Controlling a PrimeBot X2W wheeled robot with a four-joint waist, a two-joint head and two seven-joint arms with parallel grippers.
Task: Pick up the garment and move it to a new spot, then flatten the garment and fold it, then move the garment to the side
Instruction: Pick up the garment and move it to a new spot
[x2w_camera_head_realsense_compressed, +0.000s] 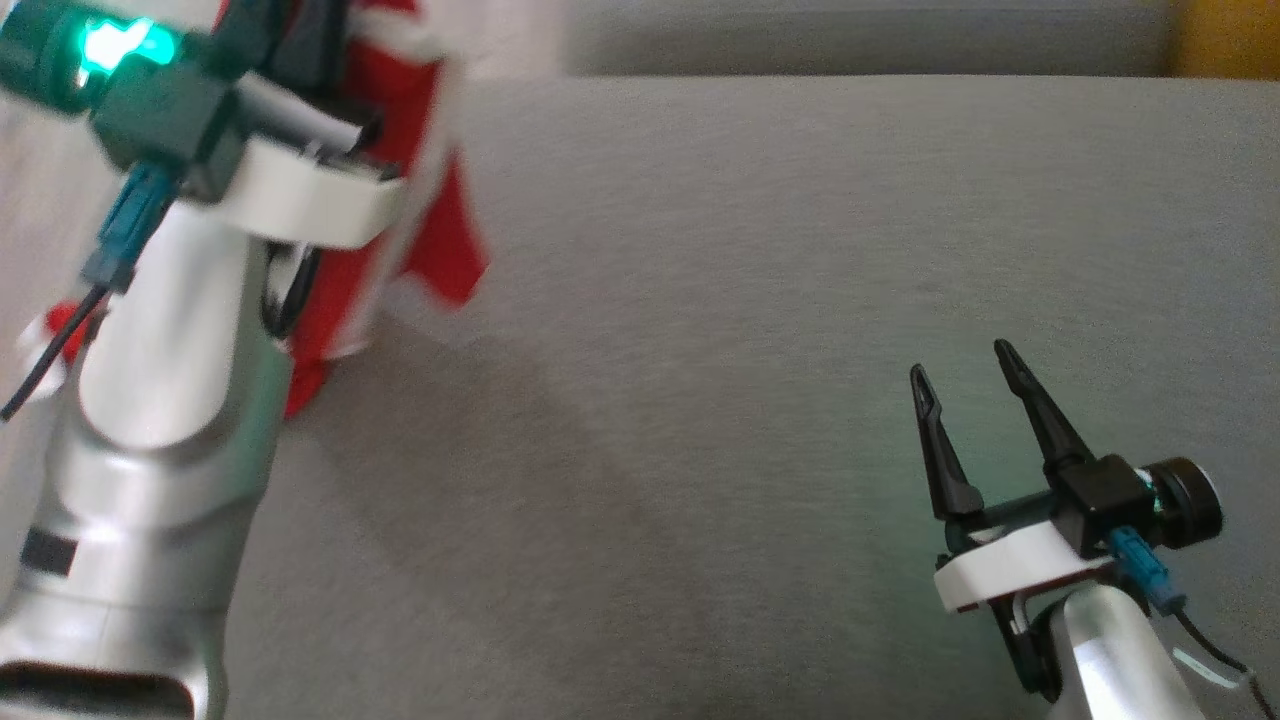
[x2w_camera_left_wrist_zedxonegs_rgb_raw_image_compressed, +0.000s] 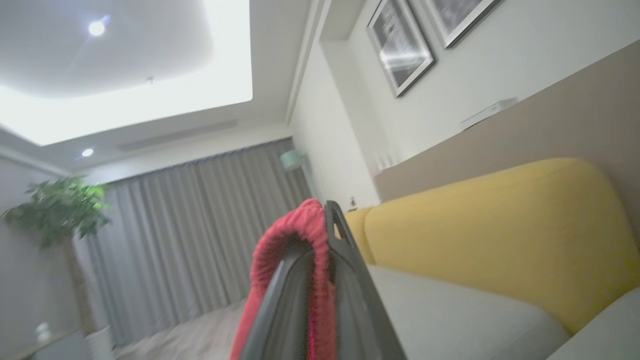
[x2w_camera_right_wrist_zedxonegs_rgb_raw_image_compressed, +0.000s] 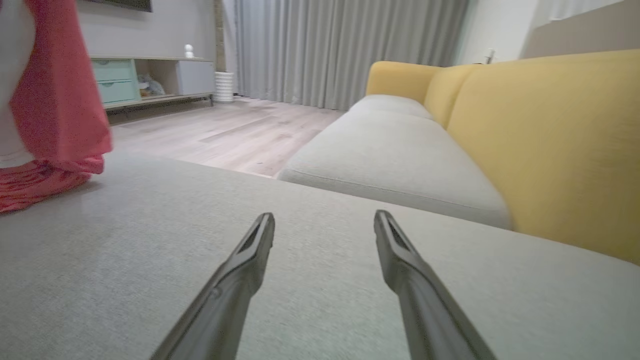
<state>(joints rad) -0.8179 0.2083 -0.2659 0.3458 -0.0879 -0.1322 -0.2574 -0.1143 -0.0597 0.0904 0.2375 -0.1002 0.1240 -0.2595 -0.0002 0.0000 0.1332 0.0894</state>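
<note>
Left wrist view shows the left gripper (x2w_camera_left_wrist_zedxonegs_rgb_raw_image_compressed: 314, 235) clamped shut on a fold of the red knitted garment with white trim (x2w_camera_left_wrist_zedxonegs_rgb_raw_image_compressed: 272, 260), held up high. In the head view its lower hem trails on the grey fabric sofa cushion (x2w_camera_head_realsense_compressed: 700, 300). The right gripper (x2w_camera_head_realsense_compressed: 962, 362) hovers spread wide, holding nothing. Best to lift until the hem clears before carrying it sideways, so nothing drags.
</note>
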